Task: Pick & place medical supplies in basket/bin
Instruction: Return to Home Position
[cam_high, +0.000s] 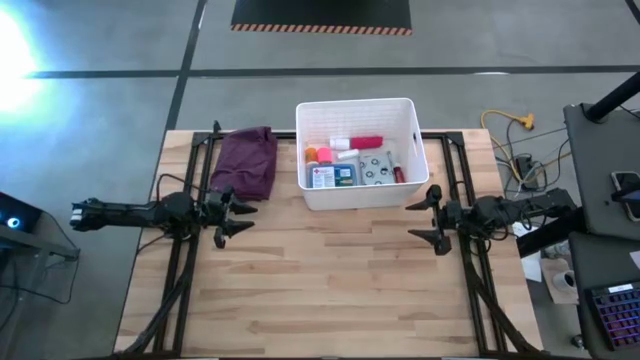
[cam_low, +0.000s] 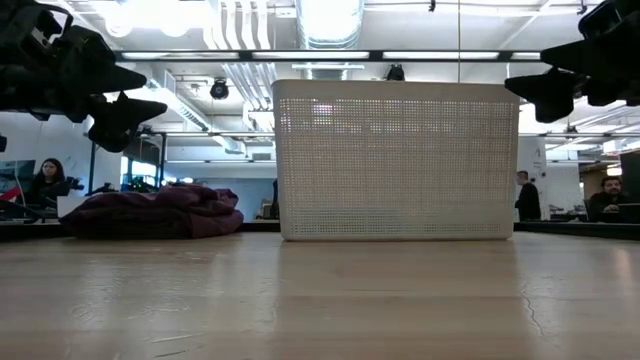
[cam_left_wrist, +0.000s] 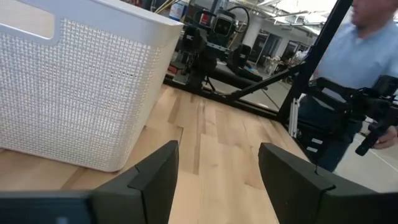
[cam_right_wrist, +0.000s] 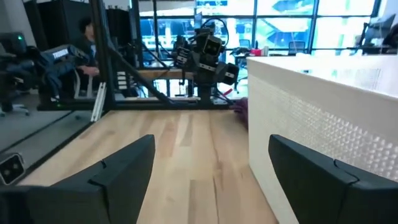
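Observation:
The white ribbed bin (cam_high: 356, 152) stands on the table's far middle and fills the middle of the low view (cam_low: 396, 160). Inside it lie the medical supplies: a blue first-aid box (cam_high: 330, 176), a grey-green patterned packet (cam_high: 375, 168), red and white tubes (cam_high: 358, 143) and an orange cap (cam_high: 311, 154). My left gripper (cam_high: 238, 215) hovers open above the table left of the bin. My right gripper (cam_high: 428, 218) hovers open to the bin's right, near its front corner. Both are empty.
A purple folded cloth (cam_high: 248, 162) lies on the table left of the bin, also seen in the low view (cam_low: 150, 212). Bare wood spreads across the near half of the table (cam_high: 320, 290). People sit and stand in the room beyond.

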